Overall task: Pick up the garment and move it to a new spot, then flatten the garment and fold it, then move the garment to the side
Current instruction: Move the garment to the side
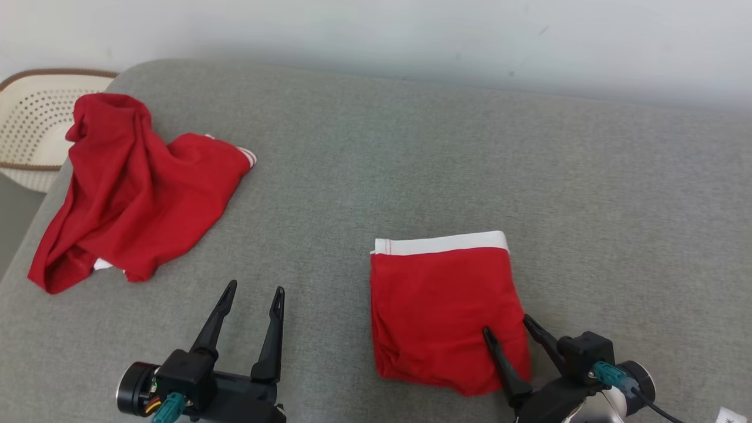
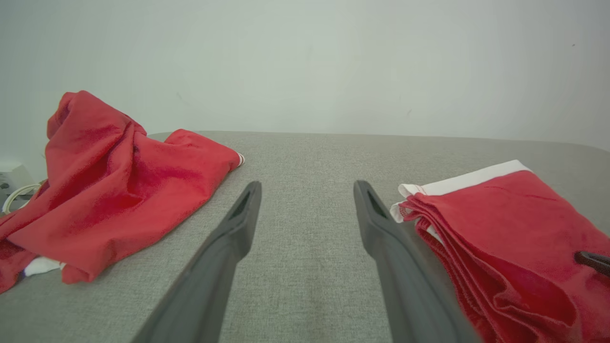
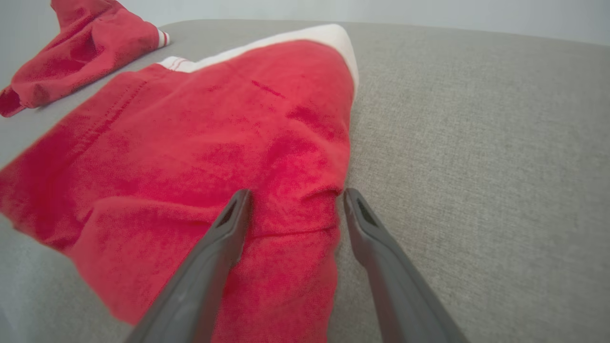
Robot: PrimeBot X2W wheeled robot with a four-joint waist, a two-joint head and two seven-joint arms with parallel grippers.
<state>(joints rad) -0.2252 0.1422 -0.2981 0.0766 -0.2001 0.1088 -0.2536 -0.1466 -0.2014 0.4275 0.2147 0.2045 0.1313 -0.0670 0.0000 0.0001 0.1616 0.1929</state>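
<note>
On the grey cushion (image 1: 411,158), towards the robot's right, lies the folded red garment (image 1: 443,311), a neat near-rectangle with its white waistband (image 1: 440,244) along the far edge. It lies flat, with a few soft creases near its near left corner. In the left wrist view its stacked layers show along the left side (image 2: 514,228).

The right gripper (image 1: 506,324) is at the garment's near right corner with its jaws parted a moderate way. One finger lies over the red cloth and the other just off its right edge, above the bare cushion. The right wrist view shows the same (image 3: 296,195): the cloth's edge (image 3: 214,143) runs up between the two fingers, slightly puckered there. The jaws have not closed on it, and whether the fingertips touch the fabric cannot be told.

The left gripper (image 1: 256,288) is over bare cushion to the left of the folded garment, apart from it. Its jaws are wide open and hold nothing, and grey fabric shows between the fingers in its own wrist view (image 2: 307,188).

Well apart, near the cushion's far left corner, a crumpled red garment (image 1: 135,194) lies in a loose heap, with a bit of white trim at its right end. Past that corner stands a pale perforated basket (image 1: 29,129) with a brown rim, and a plain light wall (image 1: 411,35) runs behind the cushion
</note>
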